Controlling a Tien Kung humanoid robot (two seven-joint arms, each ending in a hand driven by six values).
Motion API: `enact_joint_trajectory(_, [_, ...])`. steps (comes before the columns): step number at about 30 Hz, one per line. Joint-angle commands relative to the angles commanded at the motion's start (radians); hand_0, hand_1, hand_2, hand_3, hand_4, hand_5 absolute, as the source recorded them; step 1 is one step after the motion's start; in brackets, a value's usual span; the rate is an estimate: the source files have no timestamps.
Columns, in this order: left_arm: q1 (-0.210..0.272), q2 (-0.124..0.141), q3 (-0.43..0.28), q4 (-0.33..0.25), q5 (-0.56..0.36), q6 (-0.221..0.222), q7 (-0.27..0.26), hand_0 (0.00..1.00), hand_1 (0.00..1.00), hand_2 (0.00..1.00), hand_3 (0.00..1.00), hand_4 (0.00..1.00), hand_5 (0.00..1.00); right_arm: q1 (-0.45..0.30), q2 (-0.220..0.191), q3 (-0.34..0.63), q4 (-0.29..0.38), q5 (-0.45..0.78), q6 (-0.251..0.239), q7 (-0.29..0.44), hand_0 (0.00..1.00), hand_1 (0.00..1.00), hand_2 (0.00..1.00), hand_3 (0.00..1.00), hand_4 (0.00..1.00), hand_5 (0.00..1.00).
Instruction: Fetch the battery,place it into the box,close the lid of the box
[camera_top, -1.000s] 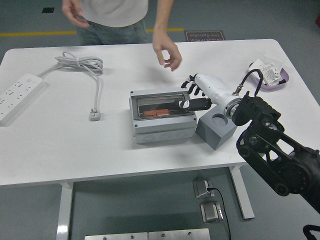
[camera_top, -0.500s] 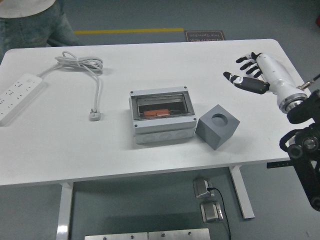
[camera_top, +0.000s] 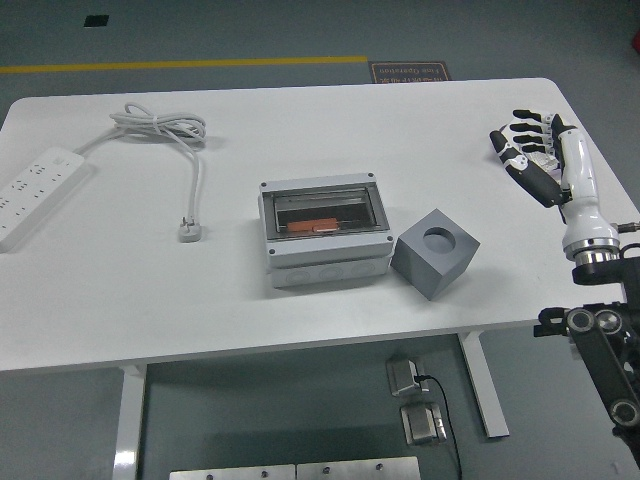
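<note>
My right hand (camera_top: 532, 155) hovers at right edge, fingers spread, empty. Box (camera_top: 325, 231) mid-frame, clear lid down, orange battery (camera_top: 313, 226) inside. Grey cube (camera_top: 435, 252) just right of it.

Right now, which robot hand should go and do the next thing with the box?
The right hand, probably. It is the only one in view, raised over the table's right edge with fingers spread, holding nothing. The box sits mid-table with an orange thing inside under its clear lid. The left hand is not visible.

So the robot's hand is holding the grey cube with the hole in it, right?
No. In the head view the right hand is empty, fingers spread, at the table's right edge. The grey cube with the hole sits on the table beside the box, untouched.
</note>
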Motion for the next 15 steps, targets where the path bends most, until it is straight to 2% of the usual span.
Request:
enact_joint_trajectory(1, [0.001,0.000,-0.007,0.000,0.000,-0.001,-0.005,0.660,0.679,0.664,0.722,0.804,0.235,-0.002,0.002,-0.009,-0.009,0.042,-0.019,0.038,0.795,0.730,0.738,0.766,0.922,0.753])
enact_joint_trajectory(4, [0.001,0.000,-0.028,0.000,0.004,-0.002,-0.021,0.660,0.679,0.664,0.722,0.804,0.235,-0.009,0.005,-0.018,-0.021,0.156,-0.036,0.116,0.795,0.730,0.738,0.766,0.922,0.753])
enact_joint_trajectory(6, [-0.001,0.000,-0.049,0.000,0.017,-0.006,-0.035,0.660,0.679,0.664,0.722,0.804,0.235,-0.013,0.005,-0.016,-0.025,0.224,-0.032,0.140,0.795,0.730,0.738,0.766,0.922,0.753])
enact_joint_trajectory(7, [-0.002,-0.001,-0.057,0.000,0.022,-0.011,-0.039,0.672,0.742,0.731,0.723,0.805,0.235,-0.014,0.005,-0.014,-0.027,0.251,-0.027,0.137,0.998,0.824,0.816,0.824,0.998,0.975])
enact_joint_trajectory(10, [-0.003,-0.003,-0.082,0.000,0.041,-0.039,-0.044,0.672,0.742,0.731,0.723,0.805,0.235,-0.016,0.004,-0.004,-0.029,0.318,-0.012,0.112,0.998,0.824,0.816,0.824,0.998,0.975])
enact_joint_trajectory(12, [-0.003,-0.003,-0.102,0.000,0.059,-0.079,-0.033,0.672,0.742,0.731,0.723,0.805,0.235,-0.015,0.004,0.002,-0.027,0.331,-0.008,0.088,0.998,0.824,0.816,0.824,0.998,0.975])
enact_joint_trajectory(13, [-0.003,-0.003,-0.108,0.000,0.063,-0.095,-0.028,0.701,0.782,0.805,0.806,0.826,0.264,-0.014,0.004,0.004,-0.027,0.331,-0.006,0.078,0.998,0.960,0.950,0.974,0.998,0.998])
enact_joint_trajectory(15, [-0.003,-0.002,-0.124,0.000,0.071,-0.133,-0.012,0.701,0.782,0.805,0.806,0.826,0.264,-0.012,0.002,0.008,-0.025,0.321,0.001,0.055,0.998,0.960,0.950,0.974,0.998,0.998])
